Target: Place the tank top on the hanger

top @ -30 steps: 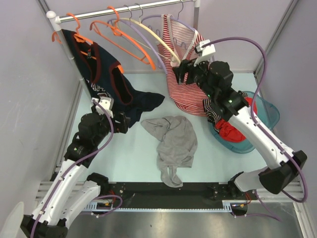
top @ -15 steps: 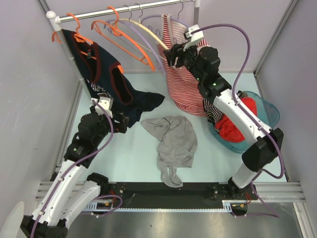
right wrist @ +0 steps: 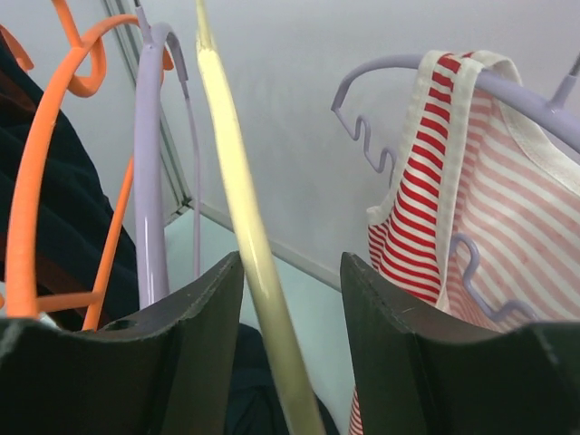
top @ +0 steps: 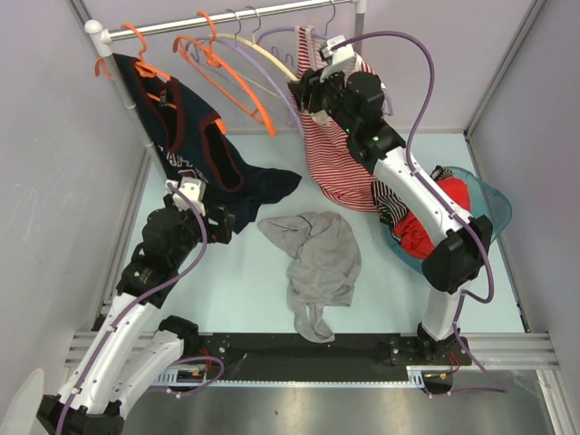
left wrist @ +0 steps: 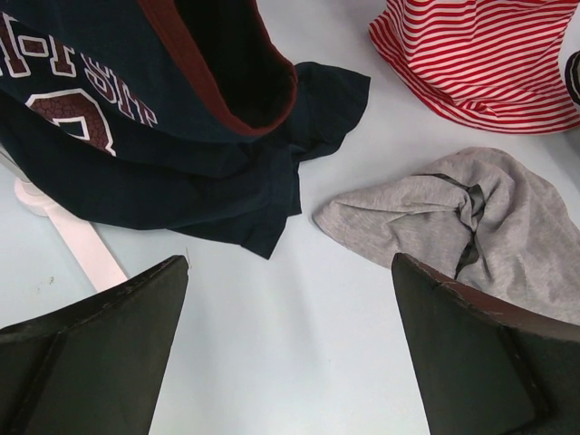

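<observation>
Right jaws parted, hanger (right wrist: 237, 181) arm between them, ungripped. Left jaws wide apart; tank top (left wrist: 526, 227) ahead, untouched.

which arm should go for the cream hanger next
Right. The cream hanger runs between the open right fingers up at the rail; the left fingers hang low over the table near the tank top.
</observation>
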Available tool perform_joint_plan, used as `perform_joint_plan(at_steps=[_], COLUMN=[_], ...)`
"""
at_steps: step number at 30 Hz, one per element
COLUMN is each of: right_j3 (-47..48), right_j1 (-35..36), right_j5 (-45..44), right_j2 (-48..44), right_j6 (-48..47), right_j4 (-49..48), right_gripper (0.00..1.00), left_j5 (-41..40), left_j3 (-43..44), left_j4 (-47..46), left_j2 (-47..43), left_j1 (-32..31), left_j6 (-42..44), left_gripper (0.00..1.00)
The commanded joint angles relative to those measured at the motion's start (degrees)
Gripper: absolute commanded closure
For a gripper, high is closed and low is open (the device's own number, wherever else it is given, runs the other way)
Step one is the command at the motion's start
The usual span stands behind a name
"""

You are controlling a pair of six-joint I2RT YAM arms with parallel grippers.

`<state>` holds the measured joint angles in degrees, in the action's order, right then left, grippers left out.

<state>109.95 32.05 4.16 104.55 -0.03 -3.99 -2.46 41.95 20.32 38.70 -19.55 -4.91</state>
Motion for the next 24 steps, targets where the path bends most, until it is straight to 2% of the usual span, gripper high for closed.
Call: perform_joint_plan(at_steps=[1, 4, 5, 7, 8, 10, 24], right_j3=[7.37, 9.58, 10.01, 10.54, 10.81, 11.33, 20.29], right_j1=[0.11, 0.46, 0.73, 1.43, 1.78, 2.22, 6.71], right_j5=[0.84, 1.72, 1.9, 1.38, 0.94, -0.47, -13.39], right_j2=[2.85, 3.9, 4.08, 4.08, 4.08, 3.99, 4.26], right_j6=[-1.72, -2.42, -3.21, -4.09, -4.79, -5.68, -14.29], right_j4=[2.22, 3.64, 3.64, 5.55, 5.66, 6.1, 7.94], right_gripper=[0.52, 0.63, 0.72, 0.81, 0.91, 1.0, 1.0], left_j5=[-0.97, -1.32, -1.41, -1.85, -2.02, -2.29, -2.64], left_j3=[-0.21, -0.12, -0.12, -0.12, -0.21, -0.12, -0.12], left_j4=[-0.54, -0.45, -0.45, -0.37, -0.36, -0.28, -0.1], left_j2=[-0.64, -0.55, -0.64, -0.55, -0.47, -0.47, -0.9], left_j1=[-0.05, -0.05, -0.05, -0.05, -0.05, -0.05, -0.05], left_j6=[0.86, 0.86, 0.86, 0.86, 0.95, 0.95, 0.95], left_gripper=[0.0, 0.01, 0.0, 0.01, 0.01, 0.0, 0.01])
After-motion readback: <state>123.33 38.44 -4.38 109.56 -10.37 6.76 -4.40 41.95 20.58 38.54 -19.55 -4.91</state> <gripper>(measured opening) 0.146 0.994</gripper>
